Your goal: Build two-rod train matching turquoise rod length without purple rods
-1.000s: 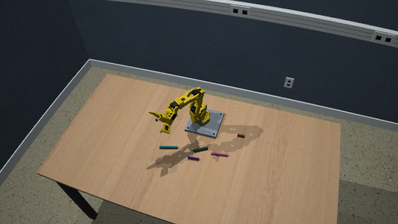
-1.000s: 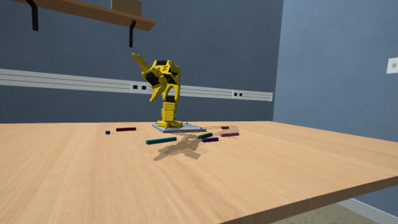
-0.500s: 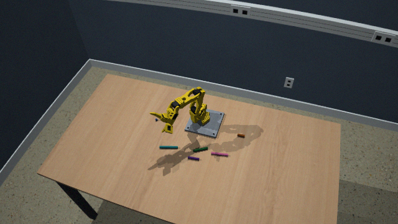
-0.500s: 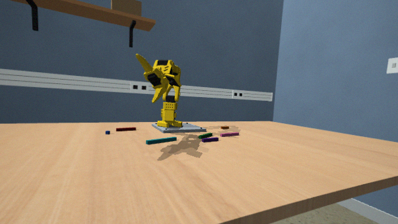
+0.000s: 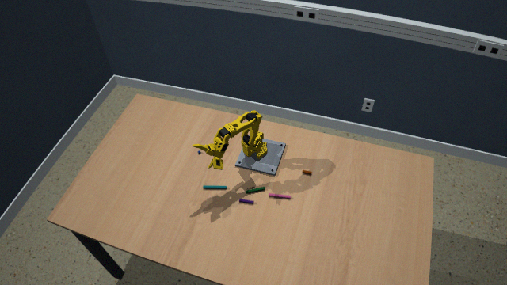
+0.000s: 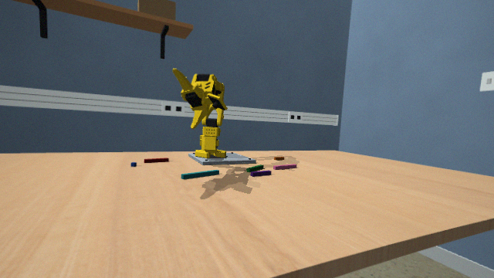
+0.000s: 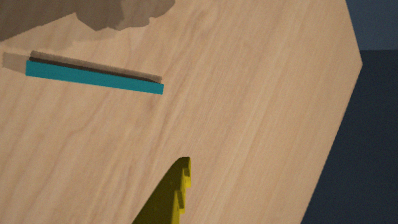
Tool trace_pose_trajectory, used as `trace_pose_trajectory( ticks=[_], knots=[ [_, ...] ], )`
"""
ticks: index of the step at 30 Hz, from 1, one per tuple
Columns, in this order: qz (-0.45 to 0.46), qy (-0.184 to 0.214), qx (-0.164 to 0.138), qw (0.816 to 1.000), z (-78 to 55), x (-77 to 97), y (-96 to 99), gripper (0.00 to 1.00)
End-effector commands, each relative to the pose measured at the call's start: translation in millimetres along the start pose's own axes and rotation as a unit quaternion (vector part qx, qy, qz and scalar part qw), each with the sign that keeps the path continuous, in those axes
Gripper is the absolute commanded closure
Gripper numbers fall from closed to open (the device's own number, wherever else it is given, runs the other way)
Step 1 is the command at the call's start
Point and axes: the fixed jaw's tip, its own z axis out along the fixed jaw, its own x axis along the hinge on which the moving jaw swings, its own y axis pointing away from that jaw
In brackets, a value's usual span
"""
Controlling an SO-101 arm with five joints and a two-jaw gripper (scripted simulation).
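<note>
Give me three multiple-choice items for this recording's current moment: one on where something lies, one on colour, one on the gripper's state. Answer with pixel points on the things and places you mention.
1. In the exterior view, what lies nearest the blue rod [image 5: 199,152] [image 6: 133,164]?
A) the pink rod
B) the red rod [image 6: 156,160]
C) the orange rod

2. What colour is the rod seen in the wrist view?
A) turquoise
B) green
C) purple

3. How is the gripper [image 5: 205,157] [image 6: 184,98]?
A) shut on a rod
B) shut, holding nothing
C) open, holding nothing

Key:
1 B: the red rod is just beside and behind the blue one.
2 A: a single turquoise rod [image 5: 215,187] [image 6: 200,174] [image 7: 95,77] shows there.
3 C: the jaws stand wide apart with no rod between them.
</note>
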Motion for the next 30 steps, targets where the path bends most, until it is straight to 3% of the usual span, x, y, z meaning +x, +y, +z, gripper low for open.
trace_pose_trajectory(
  ticks=[1, 30],
  knots=[
    [-0.003, 0.000, -0.002, 1.000, -1.0, 0.5, 1.4, 0.00],
    [-0.051, 0.013, -0.045, 0.998, -6.8, 7.7, 19.4, 0.00]
  ],
)
